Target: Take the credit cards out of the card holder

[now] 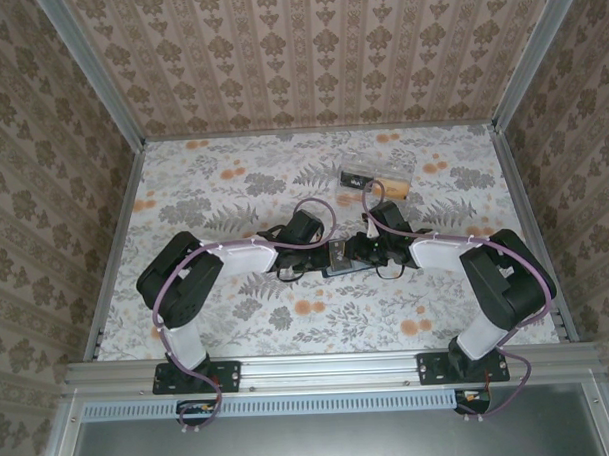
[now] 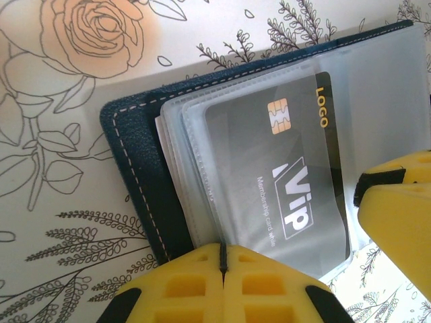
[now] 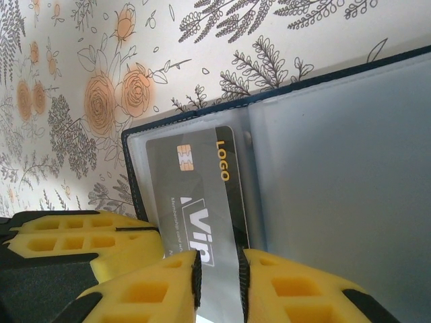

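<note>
**STATUS: BOTH GRIPPERS AT THE OPEN CARD HOLDER**

1. Location. The card holder (image 1: 338, 257) lies open and flat at mid-table, between the 2 arms. The clear plastic box (image 1: 378, 175) sits well apart from it, toward the far side of the floral table (image 1: 213, 191).

2. Contents. 1 grey card (image 2: 283, 182), marked "LOGO" and "VIP" with a gold chip, sits inside a frosted plastic sleeve (image 2: 384, 101). More sleeves are stacked beneath it against the navy stitched cover.

3. Left gripper (image 2: 222, 259). The yellow jaws are pressed together with no gap, at the holder's near edge. It cannot be determined whether a sleeve is pinched between them.

4. Right gripper (image 3: 219, 276). The jaws stand narrowly apart above the card's lower end, and the card face shows through the gap.
</note>
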